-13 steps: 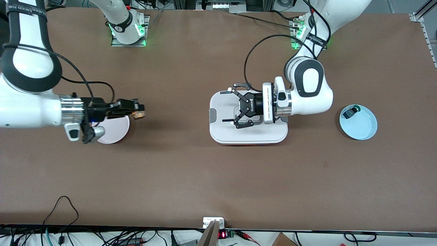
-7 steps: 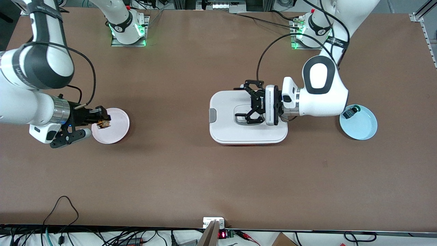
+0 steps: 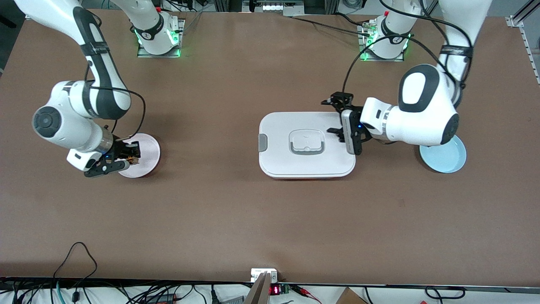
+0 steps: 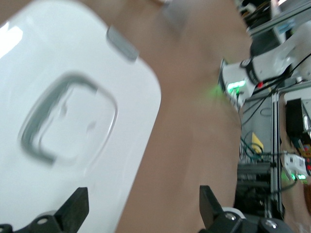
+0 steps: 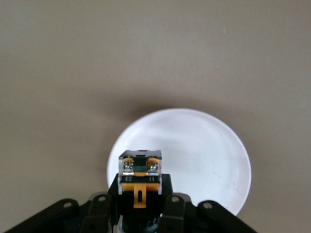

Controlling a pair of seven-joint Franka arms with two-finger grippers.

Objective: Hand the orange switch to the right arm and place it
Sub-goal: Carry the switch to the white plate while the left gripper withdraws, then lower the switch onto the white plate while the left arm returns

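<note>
The right arm (image 3: 76,122) reaches down at its end of the brown surface (image 3: 219,211). Its gripper (image 3: 128,155) hangs over the edge of a pale pink plate (image 3: 145,154) and pinches the orange switch (image 3: 134,160) between its fingers. In the right wrist view the switch (image 5: 140,178) sits clamped in the gripper (image 5: 140,213), its orange face and clear-topped terminals turned up, with the round plate (image 5: 204,150) spread out below it.

Near the middle of the surface lies a white lidded box (image 3: 306,145) with a grey handle (image 3: 306,142) set into its lid and a grey latch (image 3: 262,142) on the end toward the right arm. The left wrist view shows the same lid (image 4: 73,121) and handle (image 4: 63,121) from close above.

The left arm (image 3: 422,114) hovers with its gripper (image 3: 341,118) over the box's edge toward its own end, fingers (image 4: 73,213) spread wide apart and holding nothing. A light blue plate (image 3: 447,155) rests on the surface well off to the side of the box, partly hidden under the left arm.
</note>
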